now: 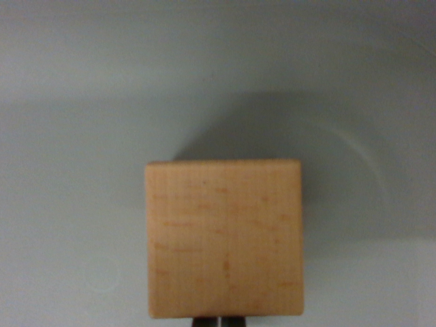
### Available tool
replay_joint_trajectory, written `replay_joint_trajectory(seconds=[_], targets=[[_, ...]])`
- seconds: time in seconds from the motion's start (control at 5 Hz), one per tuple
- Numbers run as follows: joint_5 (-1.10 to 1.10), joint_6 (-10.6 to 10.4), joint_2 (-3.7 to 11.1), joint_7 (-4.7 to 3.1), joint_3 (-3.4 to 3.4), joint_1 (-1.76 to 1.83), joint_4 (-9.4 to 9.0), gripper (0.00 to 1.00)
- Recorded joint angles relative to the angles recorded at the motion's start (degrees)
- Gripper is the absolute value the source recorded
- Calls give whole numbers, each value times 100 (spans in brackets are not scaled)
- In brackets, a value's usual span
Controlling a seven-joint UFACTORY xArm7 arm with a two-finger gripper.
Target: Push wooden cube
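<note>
A light wooden cube (pixel 224 238) fills the lower middle of the wrist view, its top face toward the camera, resting on a pale grey surface (pixel 75 136). Just below the cube's near edge, at the bottom of the picture, two dark fingertips of my gripper (pixel 219 321) peek out close together with only a thin gap between them. They sit right against the cube's near side; whether they touch it is hidden. Nothing is held between them.
The grey surface spreads on all sides of the cube. A broad soft shadow lies across it behind and to the right of the cube. A faint round mark (pixel 102 276) shows at the lower left.
</note>
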Motion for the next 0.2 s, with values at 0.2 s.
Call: replay_joint_trajectory(seconds=[0.2], targets=[[0,0,0,0,0,0,0,100]])
